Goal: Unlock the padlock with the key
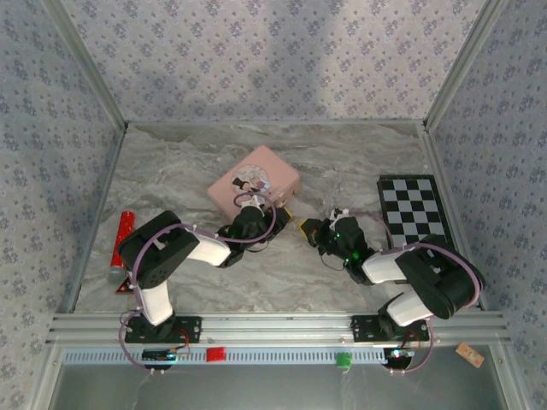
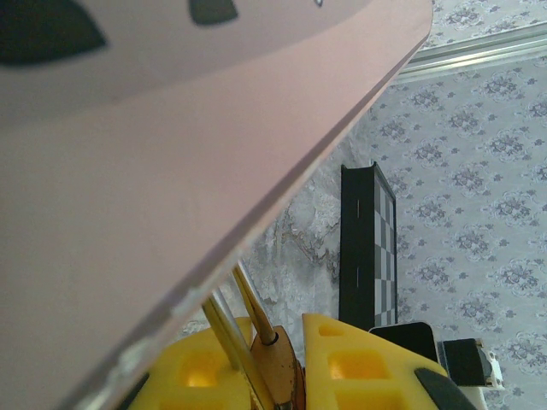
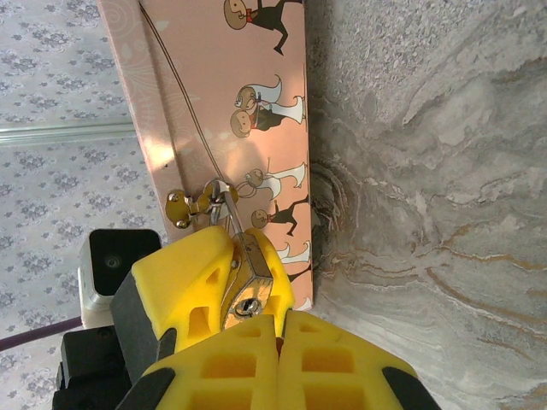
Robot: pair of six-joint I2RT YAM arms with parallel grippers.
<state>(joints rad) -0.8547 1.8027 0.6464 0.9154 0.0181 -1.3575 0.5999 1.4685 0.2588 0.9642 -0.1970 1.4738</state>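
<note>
Left hand [image 2: 278,369] pinching brass padlock [image 3: 252,286], thin silvery shackle [image 2: 255,307]

The padlock [image 3: 256,282] is glossy brass (shackle [image 2: 220,325] silvery metal), the pink tin [image 3: 214,102] smooth, matt.

Enclosure walled on three sides: back wall [image 1: 273,51], left wall [image 1: 43,154] and right wall [image 1: 504,128], all papered pale grey-lilac with a small repeating floral print. Metal corner posts [image 1: 85,64] slant up where the walls meet. Bench [image 1: 171,162] surface is a grey-beige marble pattern, veined, matte. Brighter vertical band of light [image 1: 295,60] on the back wall — elsewhere soft and even, shadows faint. Ribbed aluminium rail [image 1: 273,327] along the near edge, grey trough [image 1: 273,389] below it.
</note>
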